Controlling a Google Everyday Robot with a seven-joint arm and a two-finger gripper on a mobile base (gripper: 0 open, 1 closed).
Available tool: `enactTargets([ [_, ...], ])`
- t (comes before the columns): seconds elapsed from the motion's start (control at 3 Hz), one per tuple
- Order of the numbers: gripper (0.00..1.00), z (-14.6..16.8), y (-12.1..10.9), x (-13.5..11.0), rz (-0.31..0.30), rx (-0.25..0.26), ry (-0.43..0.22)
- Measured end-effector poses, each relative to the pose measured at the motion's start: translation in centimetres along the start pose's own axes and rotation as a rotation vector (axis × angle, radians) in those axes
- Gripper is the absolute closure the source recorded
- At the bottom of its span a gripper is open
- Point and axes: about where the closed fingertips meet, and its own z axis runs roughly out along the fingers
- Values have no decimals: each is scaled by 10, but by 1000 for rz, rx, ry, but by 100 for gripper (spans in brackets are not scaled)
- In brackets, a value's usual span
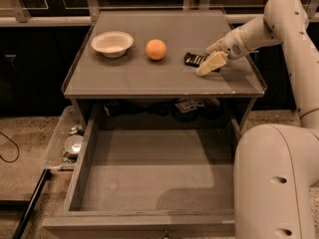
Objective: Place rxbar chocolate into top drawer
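Note:
The rxbar chocolate [193,59], a small black bar, lies flat on the grey cabinet top [149,78], right of the middle. My gripper [203,61] reaches in from the right and is down at the bar's right end. Its pale fingers [211,63] stand apart, one on each side of the bar, which still rests on the surface. The top drawer [149,178] is pulled fully open below the cabinet top. Its flat grey bottom has nothing on it, and its front panel lies along the picture's lower edge.
An orange [156,49] and a white bowl [112,43] sit on the cabinet top left of the bar. A clear bin [67,143] holding metal items stands on the floor left of the drawer. My pale body [274,183] fills the lower right.

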Motion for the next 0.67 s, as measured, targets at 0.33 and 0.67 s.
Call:
enactTargets([
  [0.33,69,0,0,0,0,0,0],
  [0.67,94,0,0,0,0,0,0],
])
